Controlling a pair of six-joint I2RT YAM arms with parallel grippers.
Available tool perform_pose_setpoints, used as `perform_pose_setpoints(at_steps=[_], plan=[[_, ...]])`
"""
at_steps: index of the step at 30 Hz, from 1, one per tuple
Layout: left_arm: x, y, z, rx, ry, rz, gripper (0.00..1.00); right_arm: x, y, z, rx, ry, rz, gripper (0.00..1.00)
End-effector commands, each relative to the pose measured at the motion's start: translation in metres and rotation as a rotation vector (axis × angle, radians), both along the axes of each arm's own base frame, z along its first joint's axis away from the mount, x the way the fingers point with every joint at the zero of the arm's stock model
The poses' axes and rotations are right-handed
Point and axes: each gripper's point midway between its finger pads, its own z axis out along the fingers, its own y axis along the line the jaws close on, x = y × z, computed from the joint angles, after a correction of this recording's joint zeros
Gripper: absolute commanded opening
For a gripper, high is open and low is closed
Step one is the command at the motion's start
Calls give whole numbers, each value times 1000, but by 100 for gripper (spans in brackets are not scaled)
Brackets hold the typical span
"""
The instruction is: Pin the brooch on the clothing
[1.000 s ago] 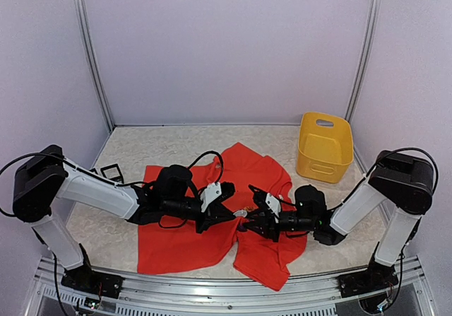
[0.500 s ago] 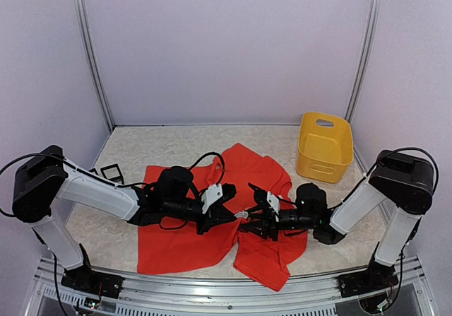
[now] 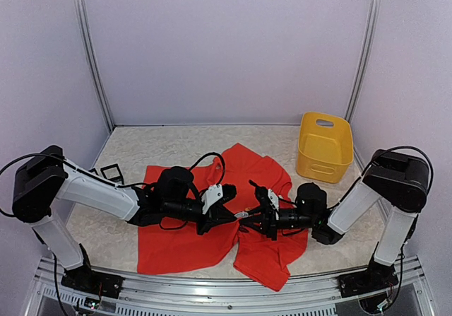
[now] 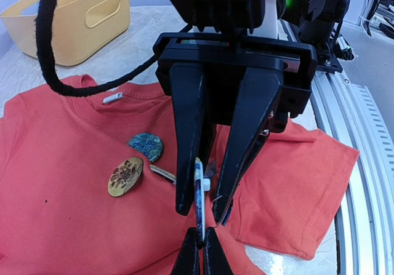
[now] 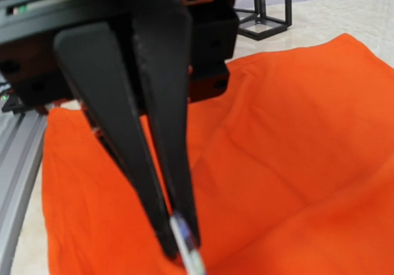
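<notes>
The red T-shirt point(image 3: 183, 245) lies spread on the table. My left gripper point(image 3: 235, 215) is shut on a thin blue-and-white brooch point(image 4: 198, 186), which it holds edge-on just above the shirt point(image 4: 61, 219). My right gripper point(image 3: 250, 217) faces it from the right. In the left wrist view its open fingers point(image 4: 188, 158) straddle the brooch, one on each side. The right wrist view shows the left gripper point(image 5: 180, 235) pinching the brooch point(image 5: 184, 241) over the shirt point(image 5: 295, 133). My right gripper's own fingers do not show there.
A teal round brooch point(image 4: 146, 146), a gold round brooch point(image 4: 125, 176) and a small metal pin point(image 4: 161, 173) lie on the shirt near the collar. A yellow basket point(image 3: 324, 146) stands at the back right. Black wire-frame cubes point(image 3: 107, 172) stand at the left.
My right gripper has moved left and slightly up, so its fingers now sit around the brooch held by my left gripper. The left gripper has barely moved.
</notes>
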Motion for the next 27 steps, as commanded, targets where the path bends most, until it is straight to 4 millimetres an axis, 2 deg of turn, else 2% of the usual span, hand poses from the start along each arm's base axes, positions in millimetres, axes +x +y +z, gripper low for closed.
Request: perform_pose_setpoints(at_steps=[1, 4, 13, 21, 27], plan=[[-7, -4, 14, -27, -40, -37, 0, 9, -1, 15, 67, 0, -24, 14], [-10, -5, 10, -7, -60, -48, 0, 12, -2, 20, 89, 25, -21, 14], [-20, -8, 6, 30, -112, -67, 0, 20, -2, 12, 72, 100, -28, 14], [-24, -8, 1, 50, -123, -75, 0, 27, -5, 16, 96, 150, -58, 14], [-24, -7, 0, 52, -128, -71, 0, 29, -9, 19, 130, 216, -46, 11]])
